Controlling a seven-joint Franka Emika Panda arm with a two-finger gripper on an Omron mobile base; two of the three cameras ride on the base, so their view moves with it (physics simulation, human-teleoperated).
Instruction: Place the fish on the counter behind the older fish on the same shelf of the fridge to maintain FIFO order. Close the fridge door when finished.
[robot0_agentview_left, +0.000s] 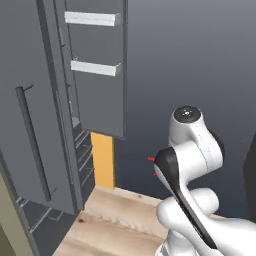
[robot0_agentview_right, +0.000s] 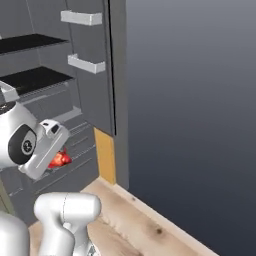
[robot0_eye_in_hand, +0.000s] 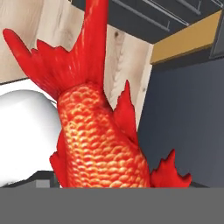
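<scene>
Fish (robot0_eye_in_hand: 103, 140) sits right against our hand camera: scaly red-orange body at the bottom of the hand view, tail fanning up and away from us. In the right base view the fish (robot0_agentview_right: 61, 159) pokes out just under our gripper (robot0_agentview_right: 54, 150), touching it, held in the air in front of the fridge's lower drawers. In the left base view we see red fin tips (robot0_agentview_left: 151, 160) at the left edge of the wrist. Fingertips are hidden behind the body, so it reads as clamped on the fish, carried off any surface. Fridge (robot0_agentview_right: 55, 100) is open: door (robot0_agentview_left: 97, 65) swung out with white bins (robot0_agentview_left: 92, 18), black shelf (robot0_agentview_right: 32, 78) above and left of the hand. Wood floor (robot0_agentview_right: 135, 220) below.
</scene>
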